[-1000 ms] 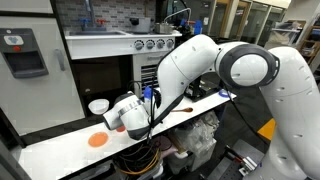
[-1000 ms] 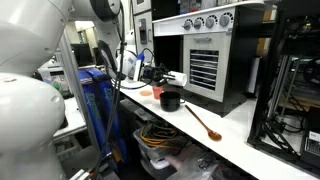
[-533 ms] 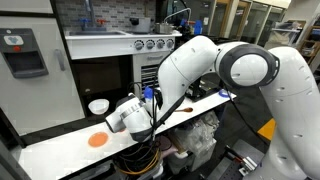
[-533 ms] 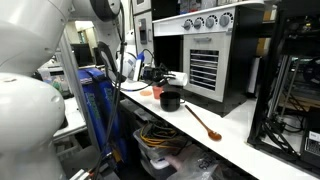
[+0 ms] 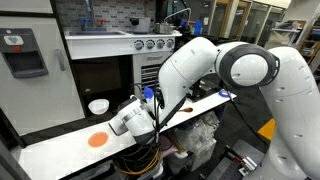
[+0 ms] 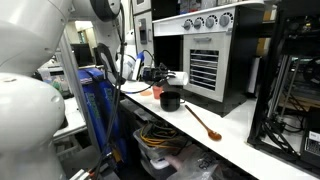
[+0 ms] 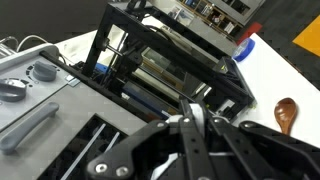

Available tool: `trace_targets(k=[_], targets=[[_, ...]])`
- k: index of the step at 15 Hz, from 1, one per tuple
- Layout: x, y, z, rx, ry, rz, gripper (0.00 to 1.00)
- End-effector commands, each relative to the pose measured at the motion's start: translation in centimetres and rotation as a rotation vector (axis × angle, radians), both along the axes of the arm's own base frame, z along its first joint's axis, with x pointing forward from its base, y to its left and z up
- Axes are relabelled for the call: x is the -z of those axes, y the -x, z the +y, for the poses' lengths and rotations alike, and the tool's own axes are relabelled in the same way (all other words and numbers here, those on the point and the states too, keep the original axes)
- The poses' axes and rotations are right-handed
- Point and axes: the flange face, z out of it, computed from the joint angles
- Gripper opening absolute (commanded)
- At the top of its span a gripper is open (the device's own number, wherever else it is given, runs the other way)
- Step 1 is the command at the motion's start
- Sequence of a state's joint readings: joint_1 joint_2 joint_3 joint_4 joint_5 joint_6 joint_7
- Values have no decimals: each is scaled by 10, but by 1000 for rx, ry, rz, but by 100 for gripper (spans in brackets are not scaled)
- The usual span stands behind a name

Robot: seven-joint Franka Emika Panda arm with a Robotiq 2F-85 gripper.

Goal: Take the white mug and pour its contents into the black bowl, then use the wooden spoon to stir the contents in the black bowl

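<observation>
The black bowl (image 6: pixel 171 101) sits on the desk (image 6: pixel 245 143) at frame centre, with the wooden spoon (image 6: pixel 204 122) lying just to its lower right. Just above the bowl hangs the end effector (image 6: pixel 168 77), jaws narrow; it holds a white object.

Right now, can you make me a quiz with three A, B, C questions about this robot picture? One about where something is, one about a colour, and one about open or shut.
1. Where is the wooden spoon?
A) lying on the white counter
B) on the floor
C) hanging on a wall

2. What colour is the flat disc?
A) blue
B) orange
C) green

3. How do the jaws stand?
A) wide open
B) half open
C) shut

Answers:
1 A: in an exterior view the spoon lies flat on the counter.
2 B: the disc shows bright orange against the white top.
3 C: the wrist view shows them closed on a white object.
</observation>
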State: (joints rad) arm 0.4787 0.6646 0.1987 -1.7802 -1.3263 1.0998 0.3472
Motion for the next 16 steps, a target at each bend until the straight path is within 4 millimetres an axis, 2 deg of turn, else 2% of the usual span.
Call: trace_targets(k=[1, 9, 16], targets=[[1, 7, 4, -9, 59, 51, 2], [11, 18, 15, -26, 89, 105, 2], [24, 7, 13, -44, 93, 117, 2]])
